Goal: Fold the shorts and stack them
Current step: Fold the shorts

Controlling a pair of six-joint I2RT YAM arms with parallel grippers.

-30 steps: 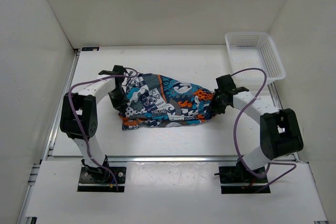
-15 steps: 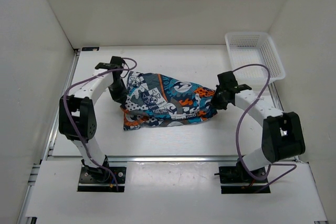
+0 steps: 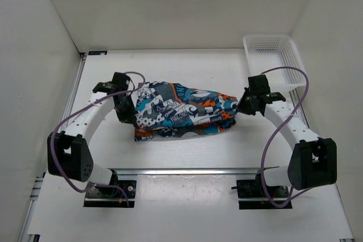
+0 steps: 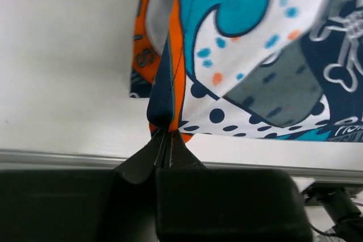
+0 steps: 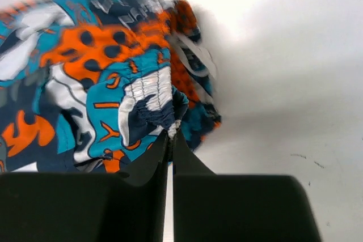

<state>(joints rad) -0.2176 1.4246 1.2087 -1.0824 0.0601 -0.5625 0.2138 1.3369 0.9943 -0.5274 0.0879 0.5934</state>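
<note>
The printed shorts [image 3: 181, 111] lie stretched across the middle of the table, teal, orange, white and navy. My left gripper [image 3: 126, 114] is shut on their left edge; in the left wrist view the fingertips [image 4: 166, 140] pinch an orange and navy hem fold of the shorts [image 4: 272, 55]. My right gripper [image 3: 241, 107] is shut on their right end; in the right wrist view the fingertips [image 5: 172, 140] pinch the gathered navy and white waistband of the shorts [image 5: 102, 66]. The cloth hangs taut between both grippers, lifted a little off the table.
A white mesh basket [image 3: 275, 60] stands at the back right corner, just behind the right arm. White walls close in the left, back and right. The table's metal front rail [image 3: 181, 171] runs below the shorts.
Both grippers have moved up with the cloth, the right one also slightly back and to the right. The shorts are drawn out wider and flatter.
</note>
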